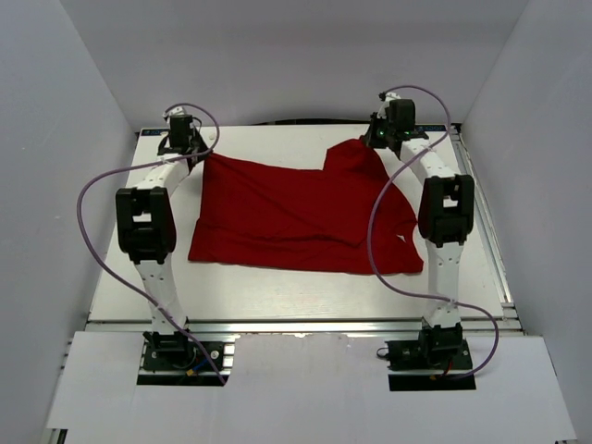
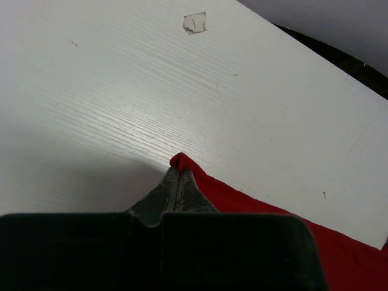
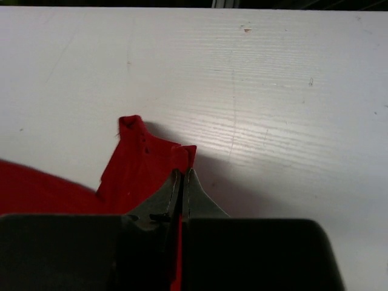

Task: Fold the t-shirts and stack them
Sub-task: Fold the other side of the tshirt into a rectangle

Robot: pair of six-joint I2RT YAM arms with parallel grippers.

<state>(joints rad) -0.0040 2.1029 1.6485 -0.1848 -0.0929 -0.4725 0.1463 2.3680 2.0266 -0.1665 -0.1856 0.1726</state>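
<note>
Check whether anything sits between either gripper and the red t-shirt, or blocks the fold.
Nothing visible does. The left gripper and the right gripper are each shut on the far edge of the t-shirt, and no other object shows on the table.

White table [image 1: 277, 291] bears one small chipped patch [image 2: 194, 23].

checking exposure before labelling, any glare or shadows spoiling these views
Top external: soft even light, the red t-shirt saturated, its folds faint. Left wrist: a bright sheen on the white table, a soft shadow beside the left pincer, its dark body underexposed. Right wrist: a similar sheen, a shadow beside the right pincer, cloth edges sharp.
</note>
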